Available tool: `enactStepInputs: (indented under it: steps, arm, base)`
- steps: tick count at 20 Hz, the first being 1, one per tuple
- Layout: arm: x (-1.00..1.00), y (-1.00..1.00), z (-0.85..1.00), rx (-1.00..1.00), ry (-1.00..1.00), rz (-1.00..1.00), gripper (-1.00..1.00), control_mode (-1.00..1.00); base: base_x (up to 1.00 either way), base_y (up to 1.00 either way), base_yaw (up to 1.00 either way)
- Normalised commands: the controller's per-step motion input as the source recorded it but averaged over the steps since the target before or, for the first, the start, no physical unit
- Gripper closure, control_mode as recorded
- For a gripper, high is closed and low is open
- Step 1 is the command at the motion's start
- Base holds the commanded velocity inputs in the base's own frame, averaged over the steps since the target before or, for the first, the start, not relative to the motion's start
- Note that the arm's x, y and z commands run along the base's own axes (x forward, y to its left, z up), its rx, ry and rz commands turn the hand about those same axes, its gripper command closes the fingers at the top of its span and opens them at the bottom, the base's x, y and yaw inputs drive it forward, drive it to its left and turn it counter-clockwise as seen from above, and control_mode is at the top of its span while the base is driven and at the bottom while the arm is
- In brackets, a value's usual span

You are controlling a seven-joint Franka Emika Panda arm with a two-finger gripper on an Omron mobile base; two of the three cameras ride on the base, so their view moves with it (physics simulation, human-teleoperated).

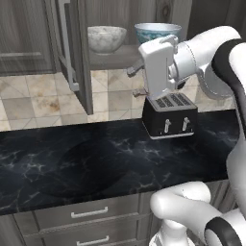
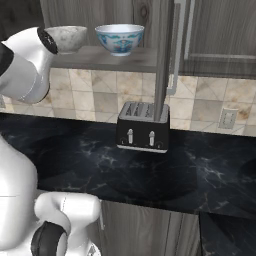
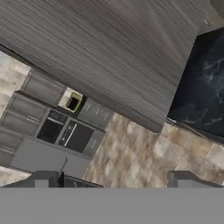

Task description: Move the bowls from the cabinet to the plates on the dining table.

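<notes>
The cabinet (image 1: pixel 72 53) stands with its door swung open. On its lowest shelf (image 2: pixel 107 59) sit two bowls: a marbled whitish-grey bowl (image 1: pixel 106 38) (image 2: pixel 69 37) and a white bowl with a blue-teal pattern (image 1: pixel 156 31) (image 2: pixel 120 39). My gripper (image 1: pixel 137 80) (image 3: pixel 116 181) hangs just below the shelf's front edge, above the toaster, and points past the open door towards the floor. It is open and empty, apart from both bowls. My hand covers the lower part of the patterned bowl in the left base view. The plates and the dining table are out of view.
A black toaster (image 1: pixel 169 115) (image 2: pixel 143 127) (image 3: pixel 52 131) stands on the black marble counter (image 1: pixel 72 163) right under my hand. The open cabinet door (image 2: pixel 162 60) with its silver bar handle (image 2: pixel 177 50) juts out beside the shelf. Grey drawers (image 1: pixel 89 214) run below the counter.
</notes>
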Motion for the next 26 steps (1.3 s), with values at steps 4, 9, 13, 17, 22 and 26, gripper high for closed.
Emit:
enactStepInputs:
  steps: [4, 9, 13, 17, 22, 26]
  arm:
    - [-0.31, -0.18, -0.29, -0.22, 0.00, -0.10, -1.00, -1.00]
    - [-0.05, -0.12, -0.55, -0.33, 0.00, -0.15, -1.00, -1.00]
    - [0.00, -0.28, -0.24, -0.25, 0.00, -0.21, -1.00, -1.00]
    - [-0.08, -0.30, 0.25, -0.04, 0.00, -0.20, -1.00, -1.00]
    - [-0.10, -0.22, 0.32, 0.00, 0.01, -0.18, -1.00, -1.00]
    - [0.30, -0.06, -0.18, 0.00, 0.00, -0.13, -1.00, -1.00]
  base:
    - [0.00, 0.00, 0.00]
    - [0.00, 0.00, 0.00]
    - [0.00, 0.00, 0.00]
    - [0.00, 0.00, 0.00]
    - [0.00, 0.00, 0.00]
    - [0.00, 0.00, 0.00]
